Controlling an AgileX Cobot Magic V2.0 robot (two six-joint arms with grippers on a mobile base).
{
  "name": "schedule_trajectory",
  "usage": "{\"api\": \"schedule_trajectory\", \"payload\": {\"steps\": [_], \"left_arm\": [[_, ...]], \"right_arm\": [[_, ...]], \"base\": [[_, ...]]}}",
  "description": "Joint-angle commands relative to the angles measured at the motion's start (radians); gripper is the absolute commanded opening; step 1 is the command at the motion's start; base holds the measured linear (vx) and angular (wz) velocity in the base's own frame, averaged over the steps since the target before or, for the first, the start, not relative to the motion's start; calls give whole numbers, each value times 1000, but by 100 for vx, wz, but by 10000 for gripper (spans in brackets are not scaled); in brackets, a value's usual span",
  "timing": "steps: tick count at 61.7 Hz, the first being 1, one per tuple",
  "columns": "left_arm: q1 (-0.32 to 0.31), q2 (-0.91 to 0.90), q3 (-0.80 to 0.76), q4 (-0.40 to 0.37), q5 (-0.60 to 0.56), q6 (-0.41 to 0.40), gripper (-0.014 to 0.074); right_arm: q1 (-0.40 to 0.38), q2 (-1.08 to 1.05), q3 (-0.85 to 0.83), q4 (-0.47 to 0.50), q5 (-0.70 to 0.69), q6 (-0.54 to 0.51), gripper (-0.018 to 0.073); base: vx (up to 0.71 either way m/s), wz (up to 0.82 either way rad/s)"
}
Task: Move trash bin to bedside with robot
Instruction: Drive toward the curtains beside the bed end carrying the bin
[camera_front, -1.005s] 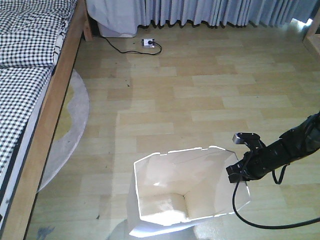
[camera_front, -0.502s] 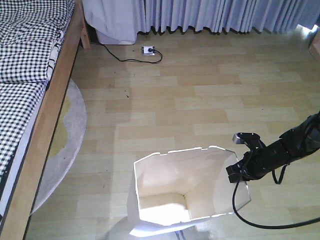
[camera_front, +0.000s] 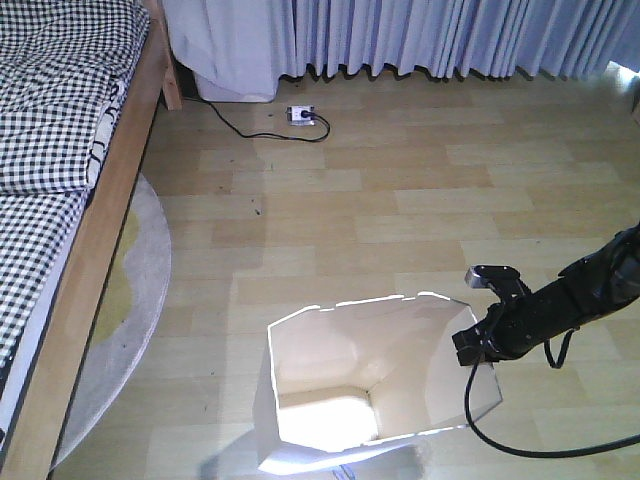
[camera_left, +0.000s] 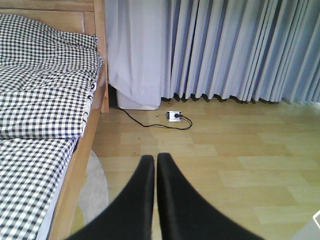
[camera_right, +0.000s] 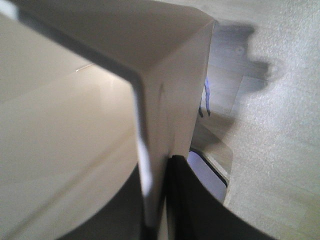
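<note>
So the right gripper (camera_front: 478, 348) is clamped onto the rim of the white trash bin (camera_front: 350, 350). One finger is inside the thin wall and one outside, on the side of the bin farthest from the bed (camera_front: 50, 150). The bin is out over the wood floor (camera_front: 400, 200), well apart from the bed's wooden frame (camera_front: 100, 250), past the round grey rug (camera_front: 140, 290) poking out from under the bed. The left gripper (camera_left: 152, 172) is pinched closed on nothing, aimed along the bed. My take: that plastic will flex, so move it slow and low toward the bed and don't yank from that one edge, or it tips or slips out. Mind the rug edge near the bed too, the base could snag there.
</note>
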Motion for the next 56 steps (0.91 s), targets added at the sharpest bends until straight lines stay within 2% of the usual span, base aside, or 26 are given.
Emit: {"api": "schedule_trajectory", "payload": {"steps": [1, 56], "left_arm": [[-6, -14, 19, -4, -69, -6, -6], [-6, -14, 19, -4, -69, -6, -6]], "right_arm": [[-2, -73, -10, 53, 202, -5, -5], [-2, -73, -10, 53, 202, -5, -5]], "base": [[19, -1], [19, -4]]}}
